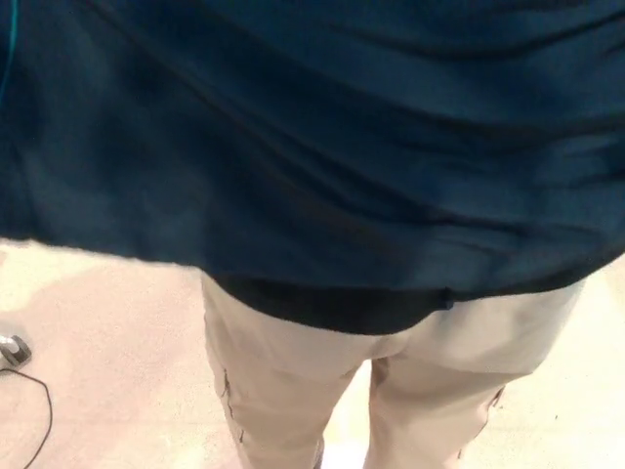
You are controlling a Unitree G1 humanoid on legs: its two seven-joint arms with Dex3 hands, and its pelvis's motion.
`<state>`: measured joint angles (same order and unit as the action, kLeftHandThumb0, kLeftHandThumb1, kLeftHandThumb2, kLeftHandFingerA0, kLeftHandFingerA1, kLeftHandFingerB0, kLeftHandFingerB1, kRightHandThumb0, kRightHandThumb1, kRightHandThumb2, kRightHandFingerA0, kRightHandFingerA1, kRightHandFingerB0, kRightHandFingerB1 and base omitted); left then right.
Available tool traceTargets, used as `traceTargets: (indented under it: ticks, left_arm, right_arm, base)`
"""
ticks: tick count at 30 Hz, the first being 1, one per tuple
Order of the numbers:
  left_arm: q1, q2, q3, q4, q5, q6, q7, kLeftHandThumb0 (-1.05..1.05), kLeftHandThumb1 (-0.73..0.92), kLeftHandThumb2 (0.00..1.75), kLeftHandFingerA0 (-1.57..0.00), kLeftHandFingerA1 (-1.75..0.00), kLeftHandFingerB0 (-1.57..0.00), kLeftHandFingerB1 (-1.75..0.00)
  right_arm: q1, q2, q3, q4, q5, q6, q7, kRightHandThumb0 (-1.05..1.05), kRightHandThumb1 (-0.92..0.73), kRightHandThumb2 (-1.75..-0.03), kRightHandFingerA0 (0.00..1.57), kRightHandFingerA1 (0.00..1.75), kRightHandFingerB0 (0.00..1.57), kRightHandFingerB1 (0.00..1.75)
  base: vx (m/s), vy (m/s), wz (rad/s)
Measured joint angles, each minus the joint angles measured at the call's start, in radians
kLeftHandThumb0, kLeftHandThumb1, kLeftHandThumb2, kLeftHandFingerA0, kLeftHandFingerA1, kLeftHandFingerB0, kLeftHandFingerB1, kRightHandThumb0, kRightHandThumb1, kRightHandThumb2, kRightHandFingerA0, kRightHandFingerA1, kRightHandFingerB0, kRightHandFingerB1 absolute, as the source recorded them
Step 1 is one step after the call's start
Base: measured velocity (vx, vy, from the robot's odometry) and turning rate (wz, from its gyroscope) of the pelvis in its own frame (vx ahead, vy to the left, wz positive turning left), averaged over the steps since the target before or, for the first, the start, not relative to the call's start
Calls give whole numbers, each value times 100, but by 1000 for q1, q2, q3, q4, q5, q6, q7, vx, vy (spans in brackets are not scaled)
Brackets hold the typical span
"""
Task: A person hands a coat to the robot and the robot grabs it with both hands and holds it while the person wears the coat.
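From the head view, one dark blue coat (322, 147) fills the upper two thirds of the frame, so close to the lens that its folds blur into soft diagonal creases. Its top and both sides are cut off by the frame edges, and no collar or sleeve can be made out. The hem runs unevenly across the middle, lower in the centre than at the far left, with a darker, almost black strip of fabric (332, 308) showing just under it — whether that is lining or another garment, I cannot tell.

Neither of the robot's hands shows anywhere; both lie outside the picture or behind the cloth, so I cannot say whether they hold the coat or how their fingers stand.

Below the hem stands one person, seen only as two legs in beige trousers (293, 391), cut off at the bottom edge — feet hidden, everything above the hips covered by the coat. The pale floor (107, 332) shows at lower left and lower right. At the far left edge sits one small grey object (12, 349), half cut off and too blurred to name, with one thin black cable (44, 410) looping down from it.
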<state>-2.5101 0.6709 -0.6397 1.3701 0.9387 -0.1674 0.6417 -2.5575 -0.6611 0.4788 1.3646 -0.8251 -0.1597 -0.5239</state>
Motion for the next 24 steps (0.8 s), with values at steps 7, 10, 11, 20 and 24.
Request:
traceTargets:
  ticks: [7, 10, 11, 20, 24]
  left_arm:
    - [5, 4, 1, 3, 1, 5, 0, -45, 66, 60, -94, -175, -74, -125]
    - [5, 4, 2, 4, 1, 7, 0, -45, 66, 60, -94, -175, -74, -125]
    - [5, 4, 2, 4, 1, 8, 0, -45, 66, 60, -94, -175, -74, -125]
    - [6, 5, 2, 5, 1, 16, 0, -45, 66, 60, -94, -175, -74, -125]
    - [6, 11, 4, 7, 1, 25, 0, -45, 66, 60, -94, -175, -74, -125]
  right_arm:
    - [4, 10, 0, 0, -1, 0, 0, -46, -43, -87, 127, 143, 91, 121]
    - [5, 12, 0, 0, -1, 0, 0, -46, -43, -87, 127, 143, 91, 121]
    - [6, 12, 0, 0, -2, 0, 0, -46, -43, -87, 127, 143, 91, 121]
    - [12, 7, -4, 3, -4, 4, 0, -46, -43, -87, 127, 143, 91, 121]
    - [15, 0, -5, 5, -6, 8, 0, -46, -43, -87, 127, 143, 91, 121]
  base:
    - [0, 0, 0]
    - [0, 0, 0]
    - [0, 0, 0]
    - [0, 0, 0]
    - [0, 0, 0]
